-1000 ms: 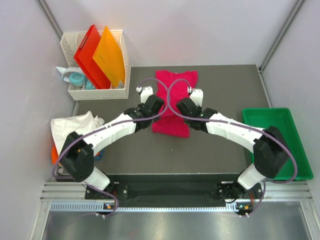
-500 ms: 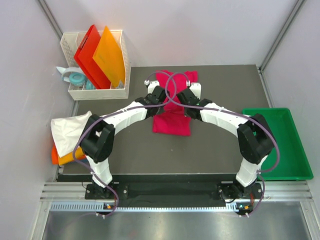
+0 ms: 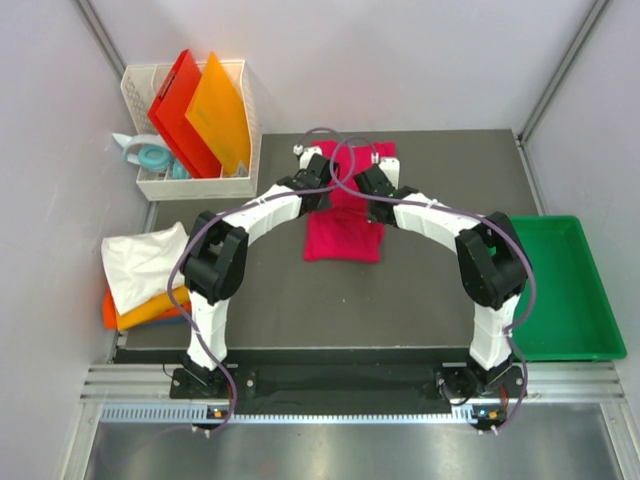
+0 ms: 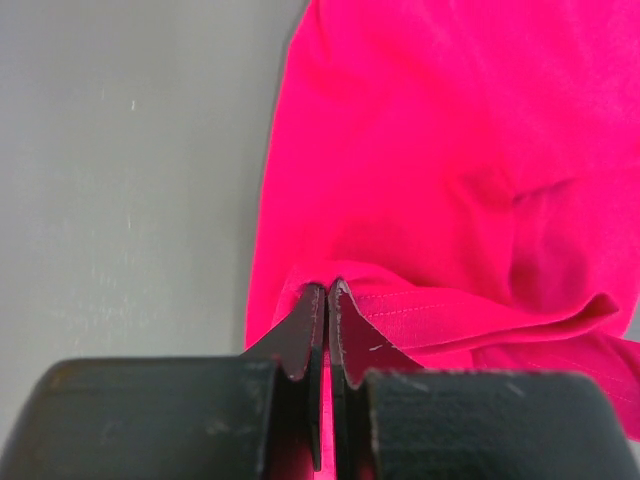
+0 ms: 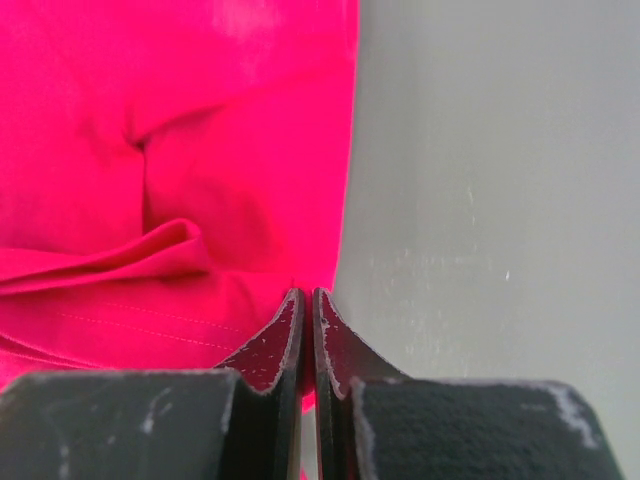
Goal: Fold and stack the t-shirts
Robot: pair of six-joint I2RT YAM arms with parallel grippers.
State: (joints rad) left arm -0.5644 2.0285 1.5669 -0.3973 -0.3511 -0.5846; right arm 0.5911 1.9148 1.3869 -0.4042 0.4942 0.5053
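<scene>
The crimson-pink t-shirt (image 3: 345,235) lies in the middle of the dark table, partly doubled over itself at its near end. My left gripper (image 3: 318,172) and my right gripper (image 3: 372,178) sit close together over its far part. In the left wrist view the left gripper (image 4: 327,290) is shut on a stitched hem of the pink t-shirt (image 4: 430,150). In the right wrist view the right gripper (image 5: 307,295) is shut on the edge of the pink t-shirt (image 5: 200,100). A white t-shirt (image 3: 140,262) lies on a folded orange one (image 3: 145,310) at the left edge. The blue one is hidden.
A white basket (image 3: 235,180) with a red board (image 3: 178,110) and an orange board (image 3: 220,115) stands at the back left, with teal tape rolls (image 3: 152,156) in it. A green tray (image 3: 575,290) sits at the right edge.
Both grippers have moved toward the far edge and closer together, carrying the pinched pink cloth over the shirt. Both arms have stretched out further.
</scene>
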